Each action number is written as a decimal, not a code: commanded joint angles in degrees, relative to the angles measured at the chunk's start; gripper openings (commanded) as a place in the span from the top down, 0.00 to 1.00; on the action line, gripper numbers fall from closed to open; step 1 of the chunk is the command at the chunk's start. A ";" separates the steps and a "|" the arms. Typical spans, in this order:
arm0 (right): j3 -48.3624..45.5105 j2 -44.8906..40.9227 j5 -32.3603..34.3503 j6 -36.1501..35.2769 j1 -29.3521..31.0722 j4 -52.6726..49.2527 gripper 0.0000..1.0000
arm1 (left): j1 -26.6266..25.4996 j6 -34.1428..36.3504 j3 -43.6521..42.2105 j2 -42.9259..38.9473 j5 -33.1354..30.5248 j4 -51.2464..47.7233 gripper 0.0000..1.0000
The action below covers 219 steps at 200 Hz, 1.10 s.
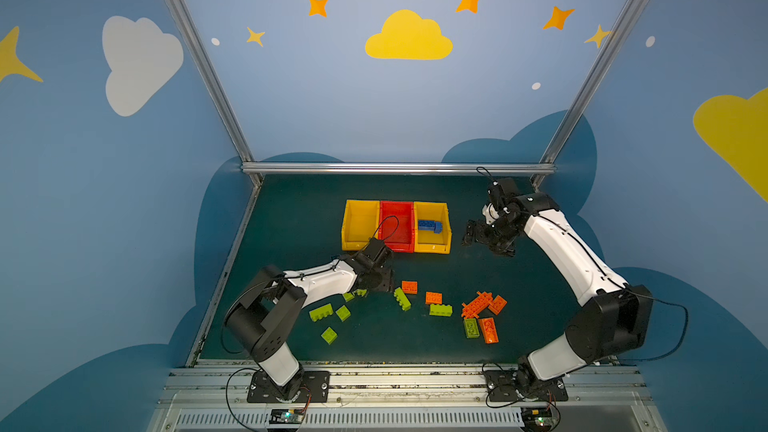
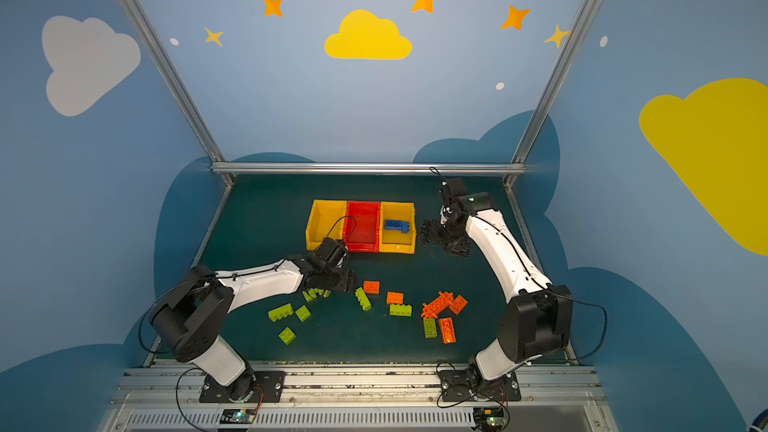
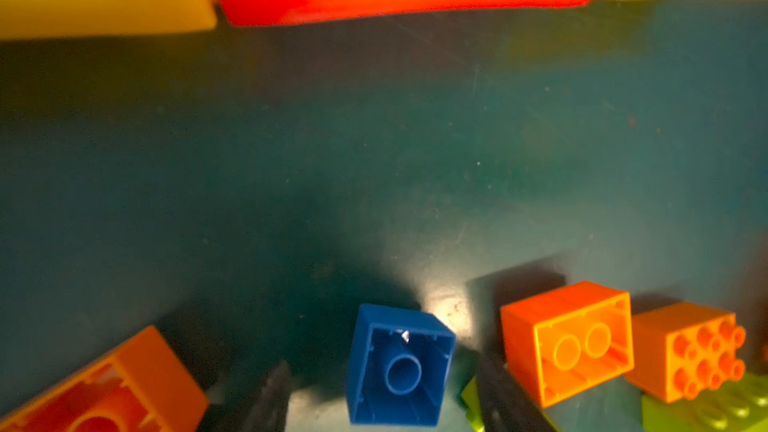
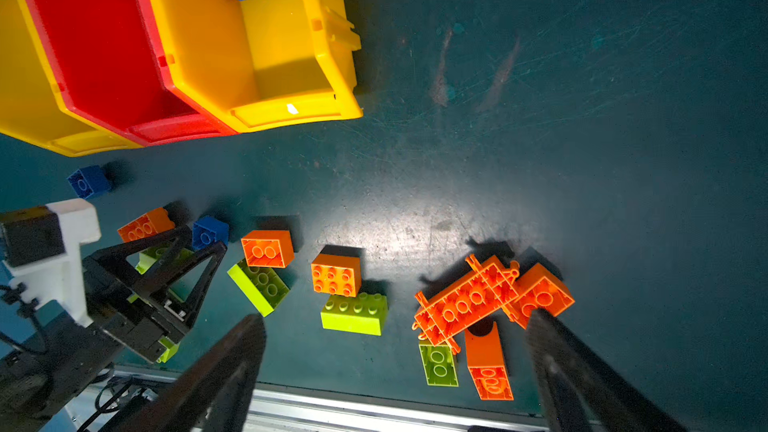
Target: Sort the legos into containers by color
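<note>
Left gripper (image 1: pixel 382 282): low over the surface (image 1: pixel 291 218), just in front of the red bin (image 1: pixel 405 226); jaws partly apart, straddling a small blue brick (image 3: pixel 400 365) whose hollow underside faces the wrist camera; a gap shows beside one finger (image 3: pixel 272 392); brick not clamped.
Right gripper (image 1: pixel 469 235): up off the surface, just right of the right yellow bin (image 1: pixel 430 243), toward the surface's right edge; jaws spread wide; nothing between them.
Bins: left yellow bin (image 1: pixel 359 222), red bin and right yellow bin touching in one row at mid-surface, toward the far edge.
Binned bricks: blue bricks (image 1: pixel 430 225) inside the right yellow bin.
Loose bricks: second blue brick (image 4: pixel 89 180) near the bins' front walls; lime bricks (image 1: pixel 321 312) toward the near-left corner; orange cluster (image 1: pixel 482 305) toward the near-right; more orange and lime bricks between.
</note>
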 commanded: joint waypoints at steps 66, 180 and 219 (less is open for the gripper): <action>-1.08 -2.35 -1.58 -0.90 -1.47 -1.27 0.05 | -0.41 3.43 3.13 2.92 -3.13 -4.04 0.49; -0.28 -3.72 -2.62 -1.21 -2.98 -2.31 0.05 | -0.63 7.71 11.39 4.84 -5.59 -13.27 0.84; -1.98 -5.36 -3.67 -0.60 -3.43 -1.72 0.05 | -0.59 8.30 23.64 6.74 -5.41 -18.34 0.84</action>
